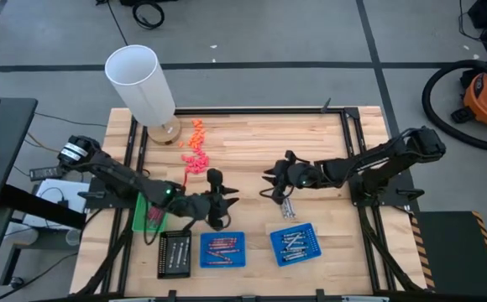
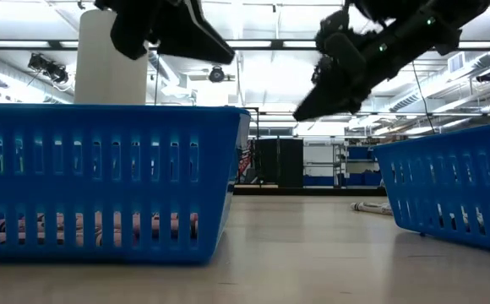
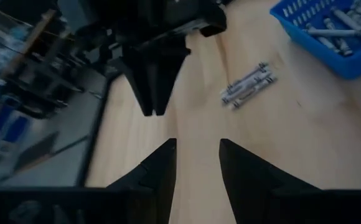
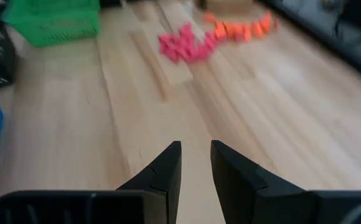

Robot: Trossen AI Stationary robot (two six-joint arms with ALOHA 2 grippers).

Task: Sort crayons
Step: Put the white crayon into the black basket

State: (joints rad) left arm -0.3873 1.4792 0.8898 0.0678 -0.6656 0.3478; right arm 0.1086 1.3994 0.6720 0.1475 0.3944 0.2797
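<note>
My left gripper [image 1: 218, 201] fingers apart, holding nothing; right gripper [image 1: 274, 180] too. Grey crayons [image 3: 248, 84] lie loose on table [image 1: 252, 143] near blue basket [image 1: 295, 245]. Probably light, stiff, roll easily. Pinch at middle.

The high camera hangs above and looks straight down on the whole wooden table [image 1: 252, 143], taking in floor on every side but the near one. The low camera sits at table-top height, close against the left blue basket [image 2: 101, 181], facing level across the table into the room behind. The left wrist camera looks past its own fingers [image 3: 159, 171] along the table toward the grey crayons [image 3: 248, 84], which the high view shows too. The right wrist camera faces the opposite way along the table, toward the pink pile [image 4: 187, 45], also shared with the high view.
</note>
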